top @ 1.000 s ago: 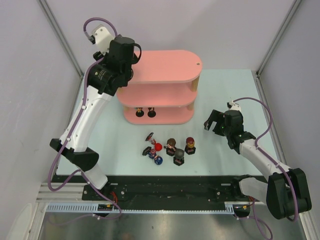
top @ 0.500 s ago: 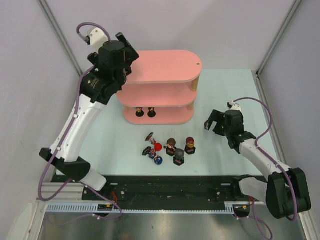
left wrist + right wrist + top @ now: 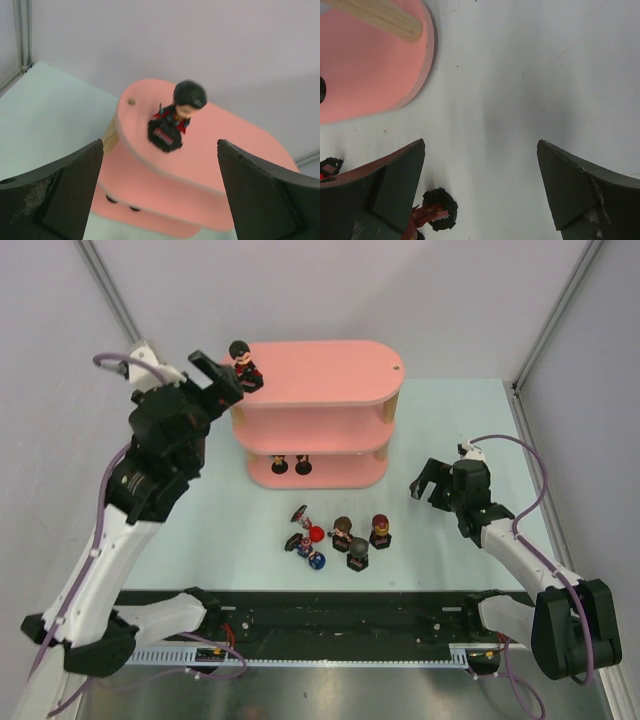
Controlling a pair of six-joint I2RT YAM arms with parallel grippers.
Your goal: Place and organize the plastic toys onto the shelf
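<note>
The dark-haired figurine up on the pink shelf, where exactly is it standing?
In the top view, the dark-haired plastic figurine stands on the top board of the pink three-tier shelf, at its left end, beside the open left gripper.

No legible text found. Red lettering on black base of dark-haired figurine (image 3: 176, 121) on shelf (image 3: 240, 150) top board: too blurred to read. Red-white mark on second figurine (image 3: 439, 216) base: illegible.

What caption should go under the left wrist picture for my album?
The open left tool frames a dark-haired toy standing atop the pink shelf.
</note>
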